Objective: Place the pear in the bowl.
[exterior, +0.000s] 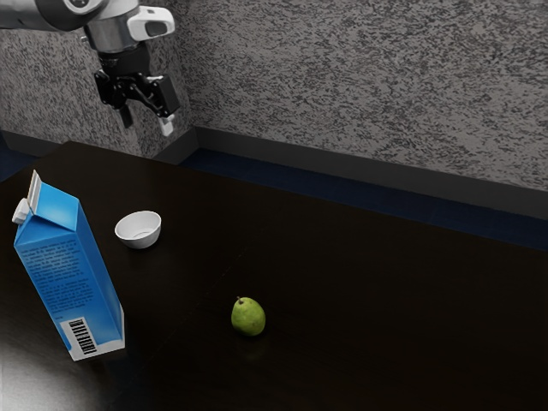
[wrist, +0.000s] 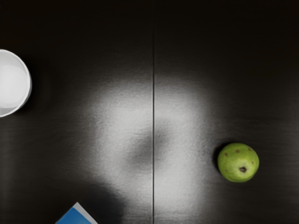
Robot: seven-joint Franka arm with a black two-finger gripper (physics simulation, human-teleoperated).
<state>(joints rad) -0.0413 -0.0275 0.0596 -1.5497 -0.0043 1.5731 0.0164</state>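
My tool is up high at the ext. view's upper left, fingers spread wide w/ a clear gap btwn them & nothing in its grip. It's raised well above the counter, w/ the wrist cam looking down on the dark top.

Pear is on the counter, outside the bowl & well apart from it. It's green w/ brownish specks; in the ext. view its short stem is up, leaning a bit to that view's left. In the wrist view I get a round outline w/ a dark spot on it.

Bowl is white, round, upright, w/ its open side up; wrist view cuts off part of it. A thin straight seam runs along the counter btwn bowl & pear, w/ a pale sheen on both sides of it.

Blue carton stands at the ext. view's left, closer to that cam than the bowl, w/ a white cap & a barcode near its base. I also see a corner of it in the wrist view. Mottled gray wall behind, w/ dark blue floor below.
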